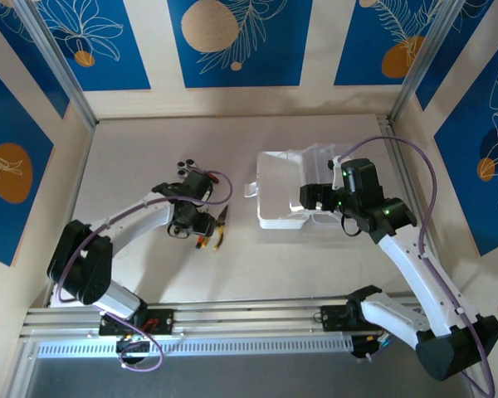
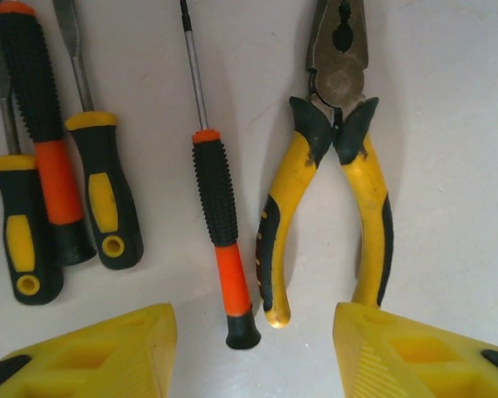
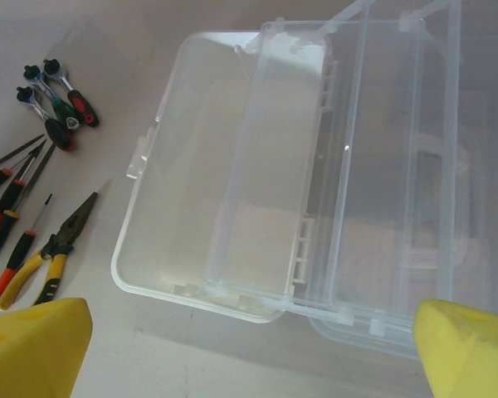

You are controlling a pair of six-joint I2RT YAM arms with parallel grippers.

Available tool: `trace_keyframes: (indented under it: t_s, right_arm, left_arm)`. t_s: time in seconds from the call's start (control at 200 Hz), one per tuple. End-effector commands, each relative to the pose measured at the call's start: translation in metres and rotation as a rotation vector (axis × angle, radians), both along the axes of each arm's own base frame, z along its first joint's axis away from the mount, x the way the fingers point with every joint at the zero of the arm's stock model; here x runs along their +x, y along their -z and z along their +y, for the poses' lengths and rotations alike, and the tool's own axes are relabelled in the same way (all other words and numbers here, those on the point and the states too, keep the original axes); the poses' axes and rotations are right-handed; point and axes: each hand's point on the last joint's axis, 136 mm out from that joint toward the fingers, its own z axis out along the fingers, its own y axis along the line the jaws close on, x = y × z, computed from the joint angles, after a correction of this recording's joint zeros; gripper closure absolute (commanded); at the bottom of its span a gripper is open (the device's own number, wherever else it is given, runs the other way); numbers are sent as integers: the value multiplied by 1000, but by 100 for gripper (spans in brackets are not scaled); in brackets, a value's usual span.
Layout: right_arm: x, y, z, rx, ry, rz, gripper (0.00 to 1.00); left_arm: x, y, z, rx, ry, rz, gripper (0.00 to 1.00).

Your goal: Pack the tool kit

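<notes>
1. Tool kit: the case (image 1: 282,195) lies open on the counter (image 1: 257,265) with its halves folded apart. It looks empty through the plastic. My reading is that nothing is packed yet.
2. All the tools lie on the counter to the left of the case, well apart from it. The pliers (image 2: 332,166) are nearest the case, then an orange-and-black screwdriver (image 2: 217,215), with more screwdrivers (image 2: 58,182) beyond. The wrenches (image 3: 54,99) sit off the case's far left corner.
3. Left claw (image 2: 253,352): low over the tools, fingers apart, holding nothing. The screwdriver's butt and one pliers handle lie between the fingers. Judged: lined up for a first pick.
4. Right claw (image 3: 249,348): wide and empty, over the case's near edge. It is probably waiting there, well above the case.
5. In the way: the screwdriver and pliers lie just beside each other, so one grip may catch both. The clear half of the case overlaps the white half.
</notes>
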Motion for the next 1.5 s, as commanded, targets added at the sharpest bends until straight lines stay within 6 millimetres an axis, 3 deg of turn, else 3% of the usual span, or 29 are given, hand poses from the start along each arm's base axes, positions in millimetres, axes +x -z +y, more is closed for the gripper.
trace_keyframes:
  t_s: [0.0, 0.29, 0.62, 0.95, 1.151, 1.251, 1.496]
  right_arm:
    - [0, 2, 7, 23, -27, -1, 1]
    - [-2, 7, 4, 25, -9, 9, 1]
    - [2, 10, 4, 25, -9, 25, 1]
    - [1, 12, 2, 24, -10, 40, 1]
    - [3, 6, 1, 31, -7, 32, 1]
    - [5, 2, 3, 35, -12, 31, 1]
    - [4, -14, 11, 63, -52, 19, 1]
  left_arm:
    - [5, 9, -8, 10, 26, -4, 49]
    - [12, 31, -21, 41, 61, 27, 57]
    - [13, 52, -19, 134, 66, 71, 63]
    - [12, 63, -24, 120, 66, 101, 86]
    - [15, 46, -30, 91, 74, 82, 100]
    - [18, 31, -32, 79, 83, 61, 100]
    - [30, -33, -47, -18, 94, -32, 100]
